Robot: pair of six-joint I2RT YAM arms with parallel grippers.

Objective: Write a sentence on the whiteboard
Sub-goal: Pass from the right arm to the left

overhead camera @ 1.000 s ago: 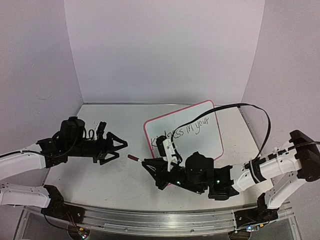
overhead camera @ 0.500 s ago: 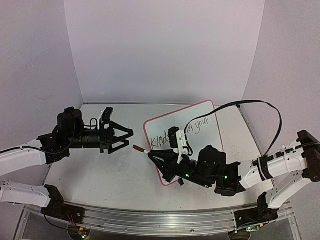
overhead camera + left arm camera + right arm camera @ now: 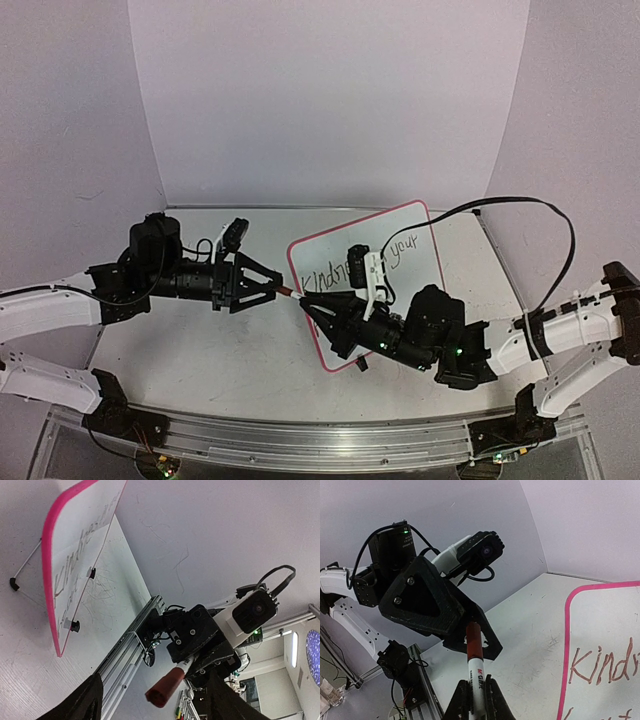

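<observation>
From above, the whiteboard [image 3: 415,270] lies at a slant on the right half of the bench [image 3: 200,350], one corner close to the far edge and another reaching toward the near edge. The sentence [image 3: 325,277] is on it in dark red-brown. "Kind" and "your" can be read, and the right arm covers the rest. The right gripper [image 3: 308,304] is over the board's left side, clamped on a marker [image 3: 296,296] that points left. The left gripper [image 3: 277,290] faces it from the left half, its fingers spread on either side of the marker's red cap [image 3: 286,291].

In the left wrist view, the two dark fingers [image 3: 87,702] stand wide apart with the cap [image 3: 161,694] between them, touching neither. The board's pink rim [image 3: 46,555] and two black clip feet [image 3: 75,626] show at the upper left.

In the right wrist view, the right fingers [image 3: 462,702] pinch the marker's white barrel [image 3: 475,680]. Its cap end reaches the left gripper's black fingers [image 3: 445,615]. "Kind" shows at the right.
</observation>
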